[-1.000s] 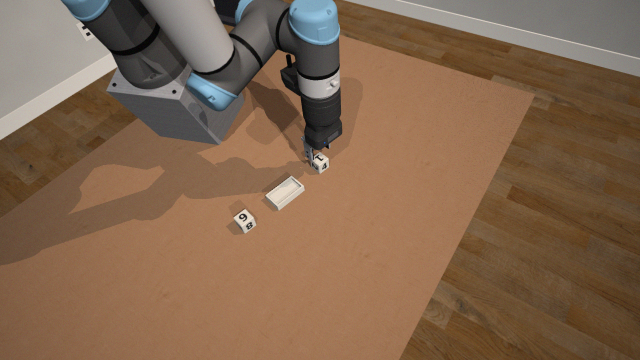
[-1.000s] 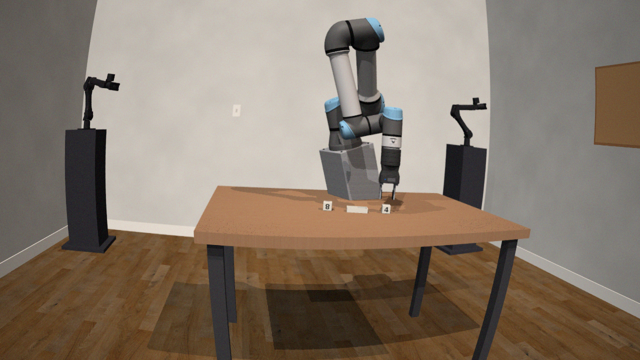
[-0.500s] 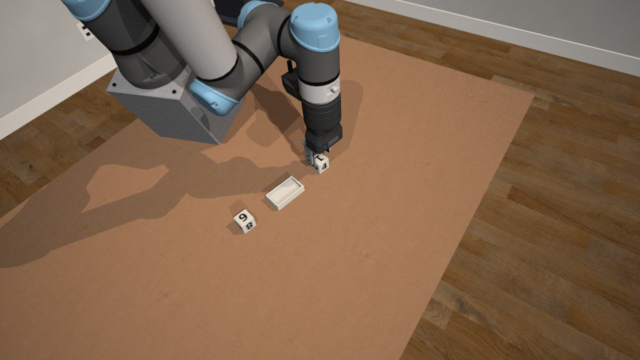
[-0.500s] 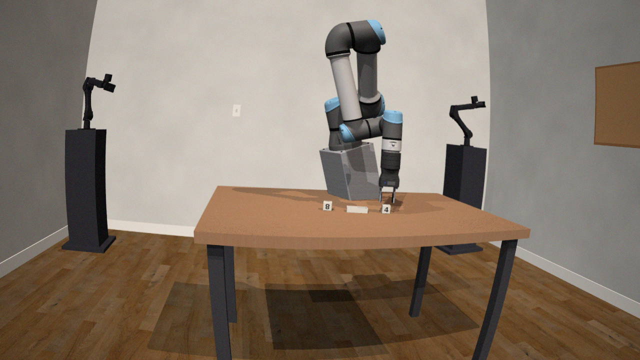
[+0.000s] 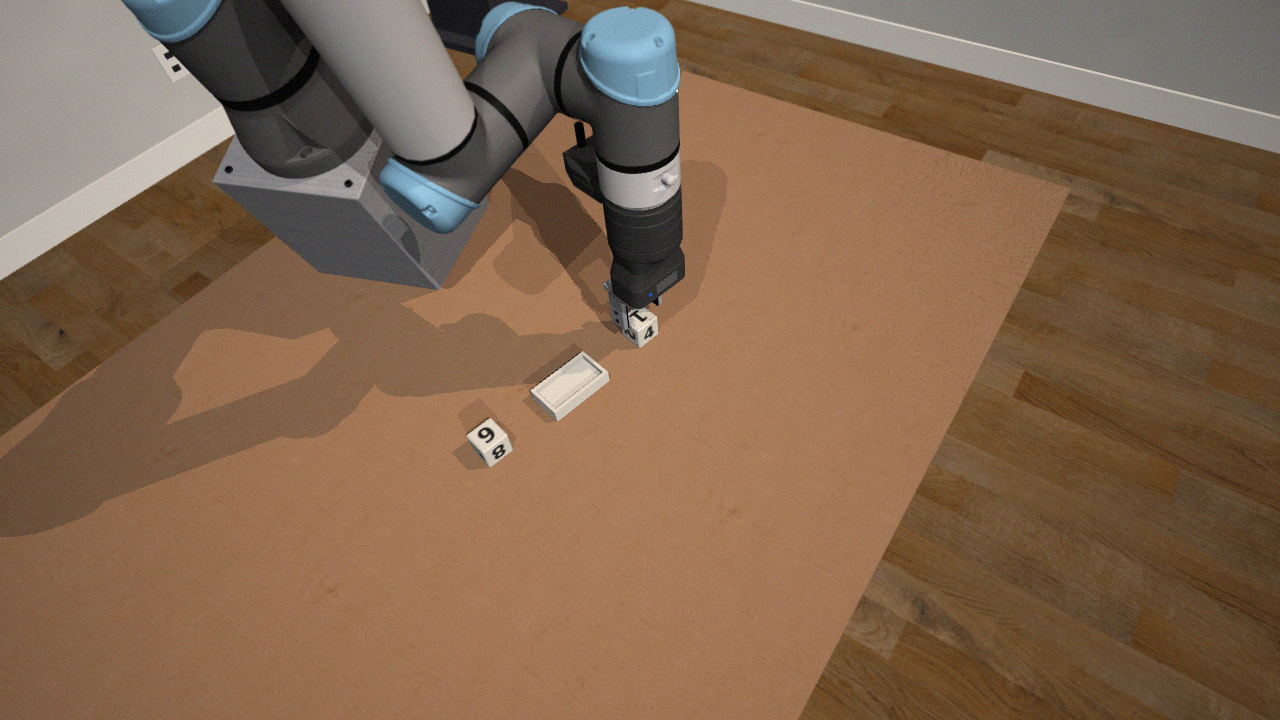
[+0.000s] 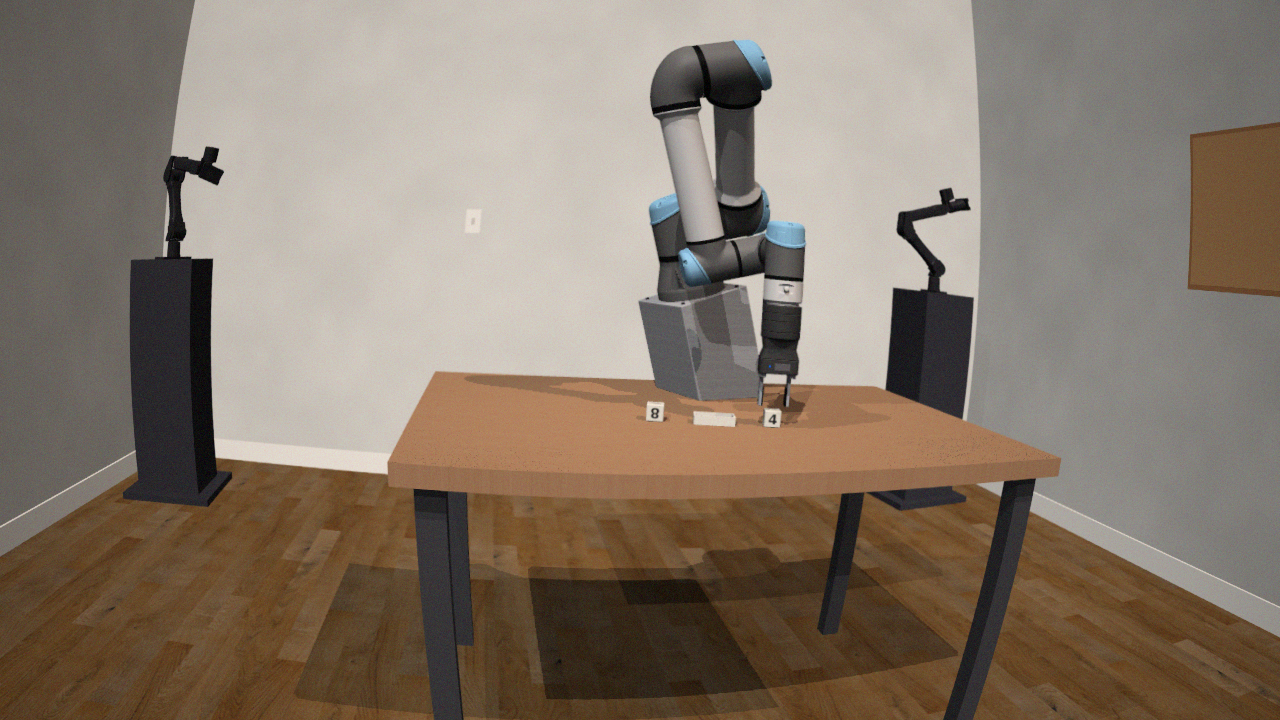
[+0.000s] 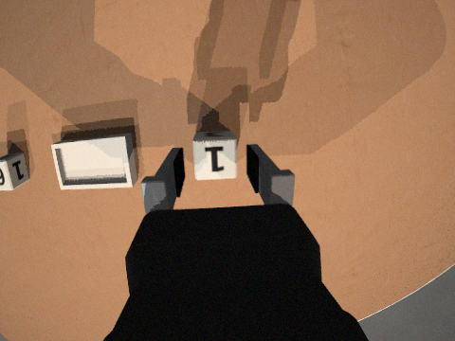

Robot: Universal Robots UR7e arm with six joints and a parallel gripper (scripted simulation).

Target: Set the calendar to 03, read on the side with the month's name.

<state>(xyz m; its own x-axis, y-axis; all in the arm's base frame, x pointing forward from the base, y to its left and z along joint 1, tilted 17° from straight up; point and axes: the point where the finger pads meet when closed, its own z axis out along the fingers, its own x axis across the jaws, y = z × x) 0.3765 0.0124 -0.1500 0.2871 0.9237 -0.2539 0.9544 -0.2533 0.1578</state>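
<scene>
A white cube (image 5: 642, 327) (image 6: 771, 417) (image 7: 215, 158) stands on the table with 1 on top and 4 on its front side. My gripper (image 5: 631, 318) (image 6: 775, 400) (image 7: 215, 160) is open, with one finger on each side of this cube and small gaps between. The white tray (image 5: 570, 385) (image 6: 714, 419) (image 7: 94, 162) lies flat and empty just left of that cube. A second white cube (image 5: 489, 442) (image 6: 655, 411) (image 7: 11, 170) stands left of the tray, with 9 on top and 8 on its front side.
The grey robot base (image 5: 331, 210) (image 6: 693, 349) stands at the back of the brown table (image 5: 626, 555) (image 6: 716, 456). Two black camera stands (image 6: 170, 358) (image 6: 926, 358) stand on the floor beside the table.
</scene>
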